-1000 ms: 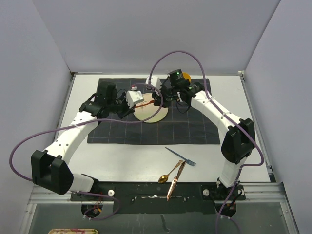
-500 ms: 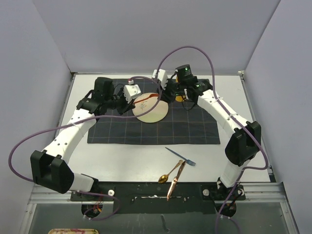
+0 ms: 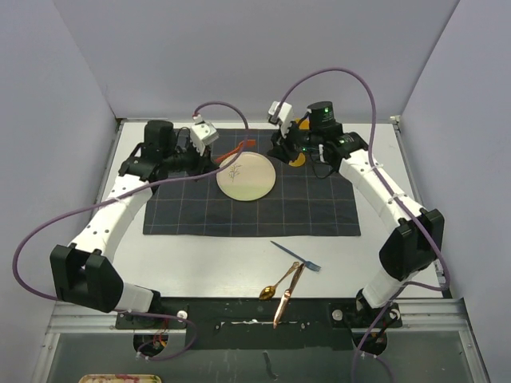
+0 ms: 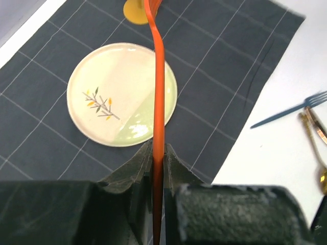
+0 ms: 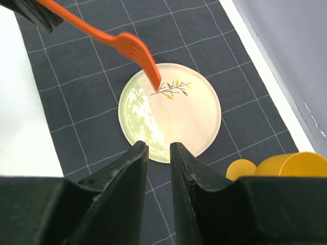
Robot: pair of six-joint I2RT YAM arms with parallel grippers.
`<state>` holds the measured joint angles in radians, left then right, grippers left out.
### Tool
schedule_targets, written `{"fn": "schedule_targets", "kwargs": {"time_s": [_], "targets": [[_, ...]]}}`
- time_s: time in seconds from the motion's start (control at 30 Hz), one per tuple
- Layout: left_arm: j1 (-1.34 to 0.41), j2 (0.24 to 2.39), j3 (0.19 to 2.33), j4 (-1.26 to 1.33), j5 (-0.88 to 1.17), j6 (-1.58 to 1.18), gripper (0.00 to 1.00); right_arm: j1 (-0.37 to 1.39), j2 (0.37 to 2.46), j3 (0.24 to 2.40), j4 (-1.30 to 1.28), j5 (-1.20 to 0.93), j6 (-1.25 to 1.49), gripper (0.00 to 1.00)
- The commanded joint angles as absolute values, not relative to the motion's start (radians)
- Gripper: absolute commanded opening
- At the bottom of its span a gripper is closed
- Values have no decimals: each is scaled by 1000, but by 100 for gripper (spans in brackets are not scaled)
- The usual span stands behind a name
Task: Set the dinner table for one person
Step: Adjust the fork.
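My left hand [image 4: 159, 158] grips the slim orange plastic fork [image 4: 159, 92], tines raised over the round cream sprig-painted plate [image 3: 247, 176] ahead of it, my right hand [image 5: 159, 153] narrowly parted and empty above that plate; on the wide dark mat [image 3: 200, 263] beneath both hands, I judge, only the plate and the yellow cup are placed, this fork not yet laid

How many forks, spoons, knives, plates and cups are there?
forks: 2, the orange fork and the blue fork
spoon: 1
knife: 1
plate: 1
yellow cup: 1
Total: 6
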<state>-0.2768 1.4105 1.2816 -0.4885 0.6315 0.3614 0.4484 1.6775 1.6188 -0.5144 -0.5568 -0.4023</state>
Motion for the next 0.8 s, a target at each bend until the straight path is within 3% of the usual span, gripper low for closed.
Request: {"fn": "schedule_targets", "kwargs": {"time_s": [0.0, 0.2, 0.4, 0.77], "targets": [[-235, 1429, 1331, -347, 806, 154, 0, 396, 1578, 1552, -366, -686, -222, 26], [-209, 1424, 1261, -152, 960, -120, 0, 300, 1567, 1373, 16, -899, 253, 26], [-197, 1431, 1176, 93, 1080, -387, 0, 289, 1600, 1285, 246, -948, 546, 25], [-190, 1455, 1031, 429, 1128, -663, 0, 302, 1625, 1282, 400, -952, 702, 27]]}}
